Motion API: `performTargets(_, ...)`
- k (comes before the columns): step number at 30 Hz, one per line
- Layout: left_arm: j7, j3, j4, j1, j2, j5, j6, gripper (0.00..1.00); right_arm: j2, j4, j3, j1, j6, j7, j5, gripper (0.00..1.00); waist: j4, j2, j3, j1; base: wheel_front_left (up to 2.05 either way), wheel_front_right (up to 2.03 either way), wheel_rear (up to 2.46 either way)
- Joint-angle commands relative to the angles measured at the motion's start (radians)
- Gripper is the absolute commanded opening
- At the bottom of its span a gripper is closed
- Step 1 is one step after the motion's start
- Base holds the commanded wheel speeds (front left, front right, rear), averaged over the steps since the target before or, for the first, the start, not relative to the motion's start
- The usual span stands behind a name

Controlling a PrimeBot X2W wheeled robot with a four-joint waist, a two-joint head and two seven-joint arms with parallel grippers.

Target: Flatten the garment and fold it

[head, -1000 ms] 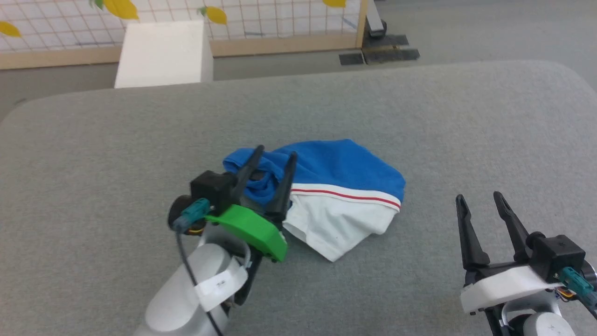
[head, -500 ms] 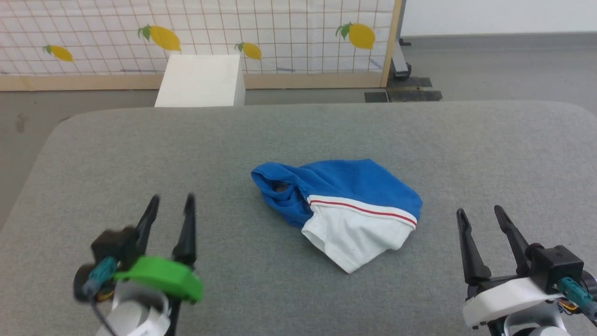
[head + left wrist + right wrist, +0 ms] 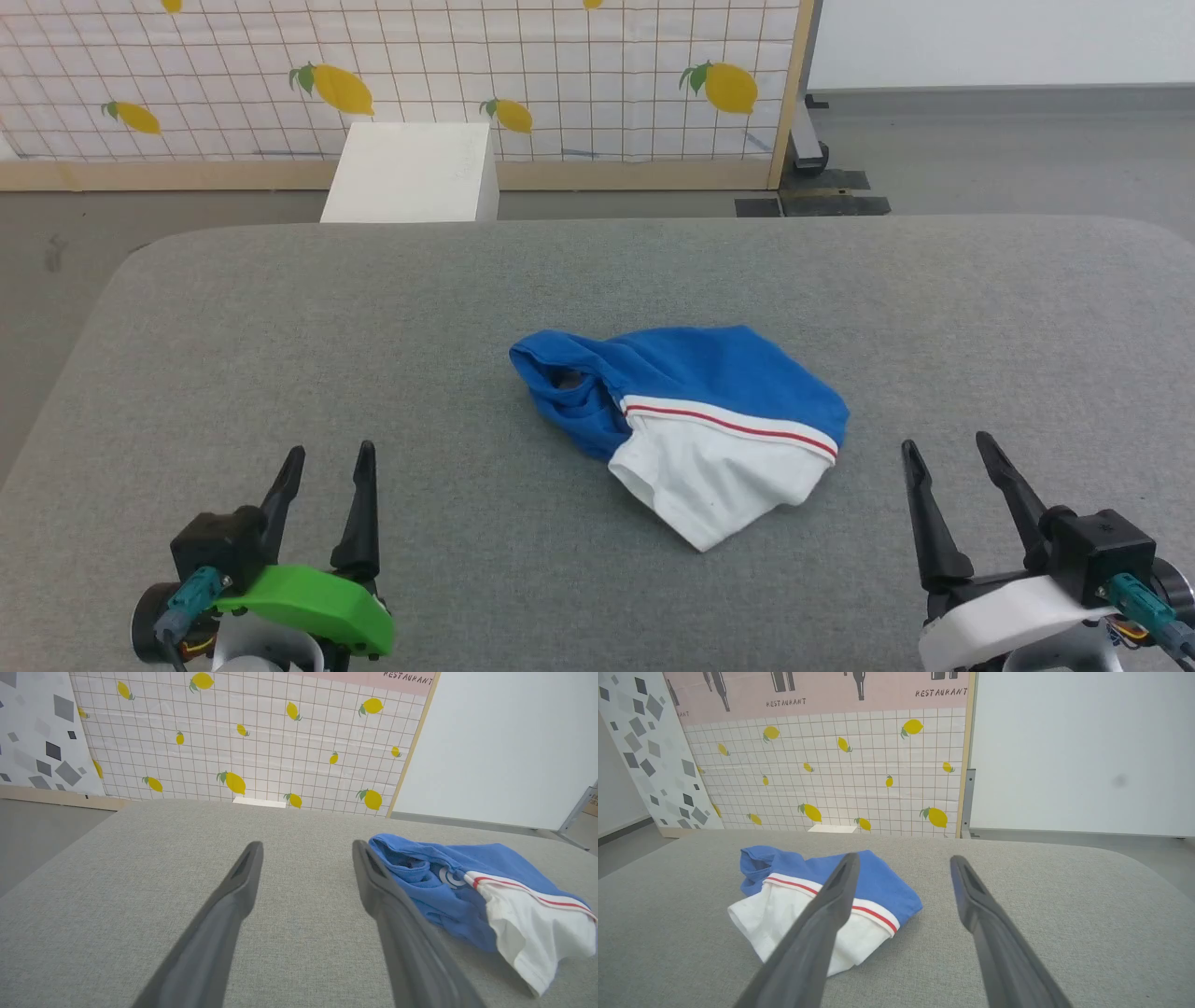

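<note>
Logging item one, the garment (image 3: 691, 373): location and condition?

Middle of the grey desk (image 3: 280, 308); one crumpled heap; blue body bunched and doubled over, white sleeve (image 3: 719, 485) lying toward the robot, red-and-white trim (image 3: 738, 425) across it; a scrap of white print (image 3: 449, 877) shows among the folds in the left wrist view; not spread, not folded.

Progress entry, then?

Flattening: not done, by my judgement not begun; folding: not done; whole task left; Left tool (image 3: 331, 451): fingers parted, holding nothing, raised above the desk's near left, well apart from the cloth; Right tool (image 3: 946, 443): fingers parted, holding nothing, near right, near the heap's right edge but not touching.

Surroundings and obstructions?

White box (image 3: 411, 173) beyond the far edge; lemon-print panel (image 3: 560, 84) with a wooden frame behind it; dark base plates (image 3: 812, 201) at the panel's foot; plain white wall (image 3: 980, 42) to the right; none of these lies on the desk; the way from each tool to the heap looks open. Only hindrance I would note: the cloth's own tangle; hems and the second sleeve are hidden inside it, so which edge to take first cannot be told; cloth looks soft and limp, likely to drag and bunch if pulled from one point.
</note>
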State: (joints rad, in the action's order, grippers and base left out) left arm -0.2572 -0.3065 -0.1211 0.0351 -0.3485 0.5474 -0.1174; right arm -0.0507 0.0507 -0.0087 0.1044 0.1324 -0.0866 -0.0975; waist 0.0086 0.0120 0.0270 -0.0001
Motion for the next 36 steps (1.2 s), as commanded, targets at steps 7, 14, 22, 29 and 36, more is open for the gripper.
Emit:
performTargets(7,-0.004,-0.005,0.015,-0.012,-0.006,0.004,-0.012,1.0,0.001,0.004,-0.019,0.011,-0.002,0.015,0.016,1.0,0.009,-0.012,-0.001,0.0001,0.0,0.0,0.0)
performTargets(14,-0.003,-0.005,0.028,0.011,0.001,0.002,-0.016,1.0,0.001,-0.04,0.021,-0.065,-0.002,0.162,0.075,1.0,0.044,-0.012,-0.023,0.0001,0.0,0.0,0.0)
performTargets(22,-0.004,-0.011,0.02,0.049,0.036,-0.001,-0.003,1.0,-0.137,-0.109,0.24,-0.23,-0.002,0.506,-0.089,1.0,0.113,-0.012,-0.06,0.0001,0.0,0.0,0.0)
performTargets(29,-0.004,-0.012,0.0,0.087,0.072,-0.017,0.02,1.0,-0.249,-0.132,0.427,-0.322,-0.002,0.762,-0.255,1.0,0.179,-0.012,-0.1,0.0001,0.0,0.0,0.0)
performTargets(36,-0.004,0.005,-0.017,0.119,0.105,-0.04,0.047,1.0,-0.291,-0.222,0.547,-0.411,-0.002,0.832,-0.32,1.0,0.213,-0.012,-0.144,0.0001,0.0,0.0,0.0)
